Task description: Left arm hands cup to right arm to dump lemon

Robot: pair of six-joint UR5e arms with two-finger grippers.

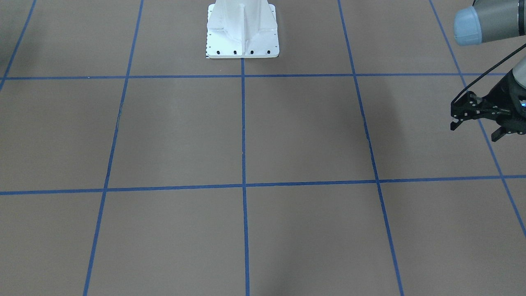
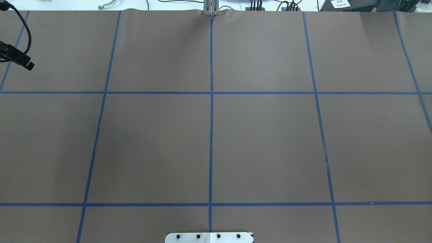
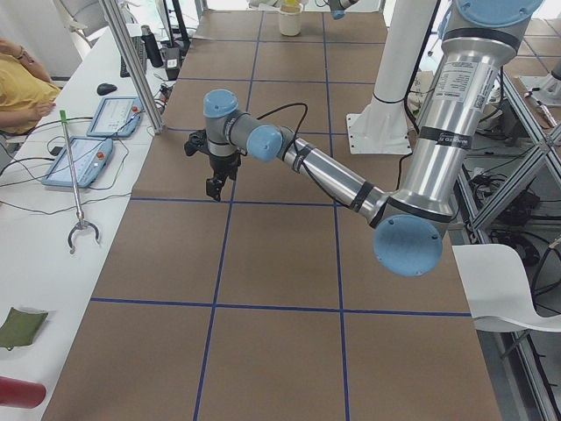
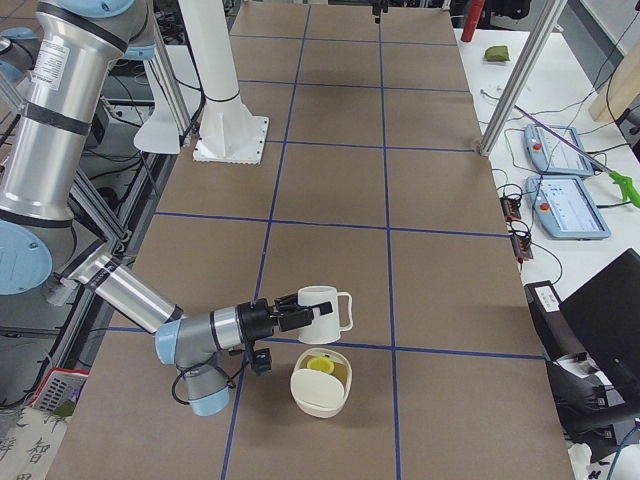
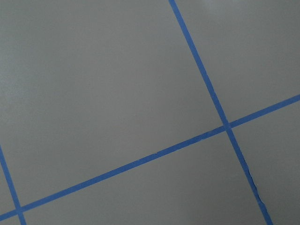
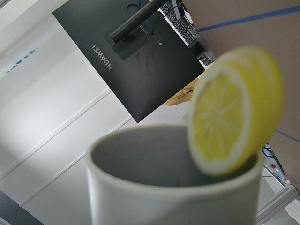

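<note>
Across the brown table [image 2: 263,145], blue tape lines [image 2: 211,135] mark a grid, and a white post [image 1: 242,31] stands bolted at the robot's edge.

At the end on the robot's left, the left arm [image 3: 438,132] reaches out over the table. The left gripper [image 1: 474,131] points down, clear of the surface. Its fingers [image 1: 498,133] stand wide apart with nothing between them.

At the opposite end, well apart from it, the right arm [image 4: 60,120] bends down and runs low over the table. The right gripper [image 4: 288,314] is against the side of the cup [image 4: 320,305]. Its fingers clamp the cup, but they show clearly in no view, so I cannot tell how far they are closed.

A cream bowl [image 4: 318,400] sits on the table just beside the cup.

The cup hangs off the table, its handle turned away from the gripper. In the wrist view the table shows beyond the cup's mouth, so the cup is tipped over.

A lemon slice [image 6: 234,112] stands at the cup's grey rim, partly past it. A yellow piece [image 4: 320,365] lies in the bowl; whether it is the same slice I cannot tell.
</note>
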